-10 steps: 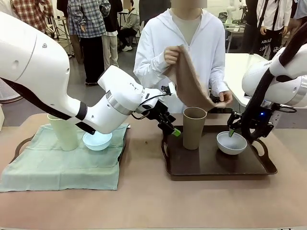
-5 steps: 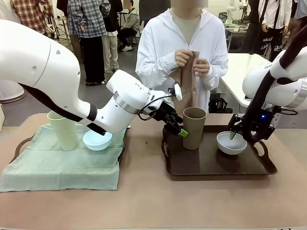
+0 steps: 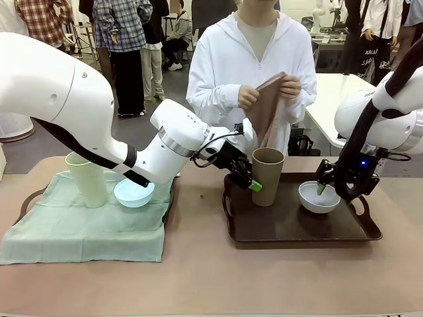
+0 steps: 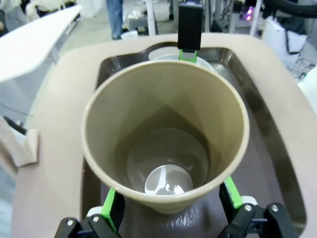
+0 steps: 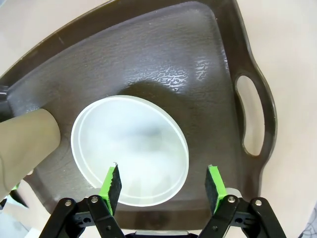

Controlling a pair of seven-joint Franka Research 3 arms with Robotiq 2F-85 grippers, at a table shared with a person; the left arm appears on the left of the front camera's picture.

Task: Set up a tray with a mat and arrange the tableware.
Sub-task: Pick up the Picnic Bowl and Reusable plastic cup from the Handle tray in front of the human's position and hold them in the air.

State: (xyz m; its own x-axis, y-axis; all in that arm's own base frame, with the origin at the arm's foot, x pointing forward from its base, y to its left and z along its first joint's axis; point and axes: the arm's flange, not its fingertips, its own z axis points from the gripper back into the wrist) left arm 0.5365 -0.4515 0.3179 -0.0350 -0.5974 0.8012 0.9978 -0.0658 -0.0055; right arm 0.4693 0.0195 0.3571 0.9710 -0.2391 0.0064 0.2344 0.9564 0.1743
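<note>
Two trays sit side by side on the table (image 3: 198,277). Nearest, on the robot's left, a green mat (image 3: 79,231) covers the left tray (image 3: 26,200). The pale green cup (image 3: 86,178) and the blue bowl (image 3: 133,193) stand on it, so that side looks done.

The right tray (image 5: 163,64) has no mat. The brown cup (image 4: 163,124) and the white bowl (image 5: 129,144) stand on its bare floor, near each other but apart. The left gripper (image 4: 169,198) has its jaws spread wide, one green pad on each side of the brown cup low on its wall, not clamped. The right gripper (image 5: 163,186) straddles the white bowl's rim with its jaws apart, one pad over the inside and the other outside. Farther off, the person's hands (image 3: 248,98) hold a brown cloth (image 3: 268,109) up beyond the table's far edge.

The step, as I judge it, is to lift the cup and bowl clear so the cloth can go down.

- **Cup:** close evenly with the cup centred between the pads, since a tall, light cup tips if one pad lands first. Then raise it straight up.
- **Bowl:** seat the pads well down the wall before pinching, because a smooth thin rim can slip. Carry it level.
- **Both:** hold them high enough that the cloth can pass beneath.
</note>
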